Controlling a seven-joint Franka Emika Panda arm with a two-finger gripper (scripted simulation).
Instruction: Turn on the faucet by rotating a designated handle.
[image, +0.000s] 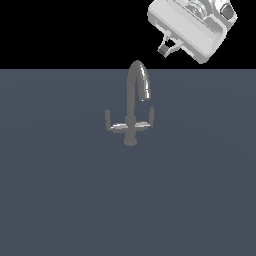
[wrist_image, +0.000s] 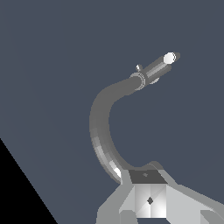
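The faucet (image: 131, 107) is seen standing upright on a flat grey-blue surface (image: 60, 200), its round base planted there and its tall arched spout curving over toward the exterior view's right. Two lever arms are carried low on the faucet's stem, one to each side, each ending in an upturned tip. The handle (image: 145, 121) is the arm on the side toward which the spout's tip bends; it is held level, with its tip pointing up just below the spout's mouth. The matching opposite arm (image: 112, 124) is set on the far side of the stem from the handle.

The gripper (image: 169, 46) is held above the faucet and off to the exterior view's right of the spout's arch, well apart from the handle, tilted beneath the white wrist body. Its two fingers (image: 175, 46) are seen closed with no gap between them, and nothing is held there.

In the wrist view the faucet (wrist_image: 103, 127) is seen from above, its curved spout sweeping away from the gripper's housing (wrist_image: 148, 201).
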